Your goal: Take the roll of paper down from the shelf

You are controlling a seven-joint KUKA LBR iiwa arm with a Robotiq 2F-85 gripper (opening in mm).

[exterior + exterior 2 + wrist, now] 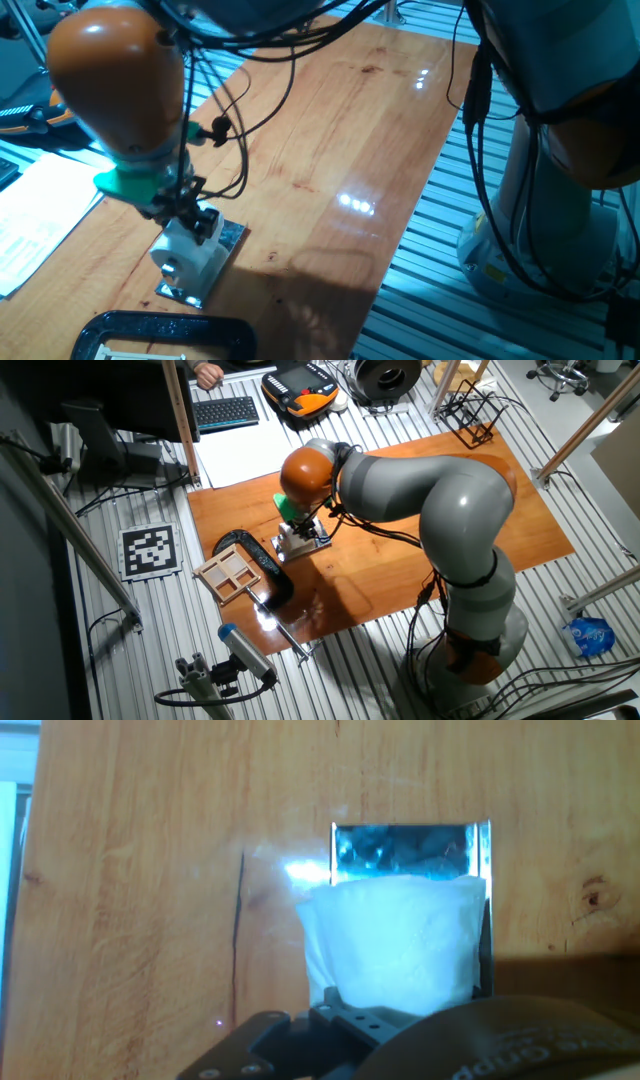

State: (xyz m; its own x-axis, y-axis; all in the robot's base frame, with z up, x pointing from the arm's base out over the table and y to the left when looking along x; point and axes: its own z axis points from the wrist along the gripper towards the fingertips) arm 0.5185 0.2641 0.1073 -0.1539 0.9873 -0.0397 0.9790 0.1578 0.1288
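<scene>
The roll of paper (188,255) is small and white and lies on the shelf (230,238), a shiny grey metal plate on the wooden table. My gripper (195,218) is right on top of the roll, and its black fingers press into the roll's upper side. The hand view shows the roll (395,945) filling the middle, with the plate (410,850) showing beyond it and a black finger part (335,1025) against its near edge. In the other fixed view, the gripper (298,527) covers most of the roll (296,542). The roll rests on the plate.
A black clamp frame (160,335) lies just in front of the plate, with a wooden frame (230,575) beside it. Flat white paper sheets (40,215) lie left of the wooden table (340,130). Black cables (240,110) hang from my arm.
</scene>
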